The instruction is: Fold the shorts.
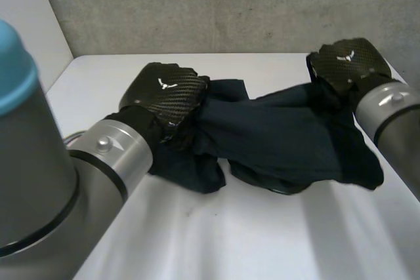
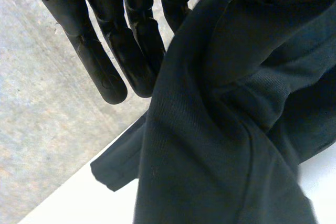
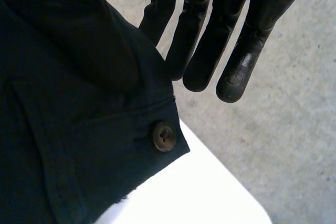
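Head view: shorts (image 1: 289,139) dark and bunched, strung between both hands over the tabletop (image 1: 249,247). Middle sags toward the surface; left end hangs in a crumpled heap below the left hand (image 1: 167,93). Right hand (image 1: 344,63) is at the far right end. No clean fold visible, so judged early: cloth needs spreading flat, then folding, and nearly all the work remains. Left wrist view: fingers (image 2: 105,72) straight, barely parted, cloth running just beside them and up over the thumb side. It looks pinched between thumb and fingers rather than wrapped. Right wrist view: fingers (image 3: 239,66) likewise straight and close together, thumb side pressed onto a corner of the shorts near a button (image 3: 164,136). Grip again reads as a flat pinch on the cloth's edge.
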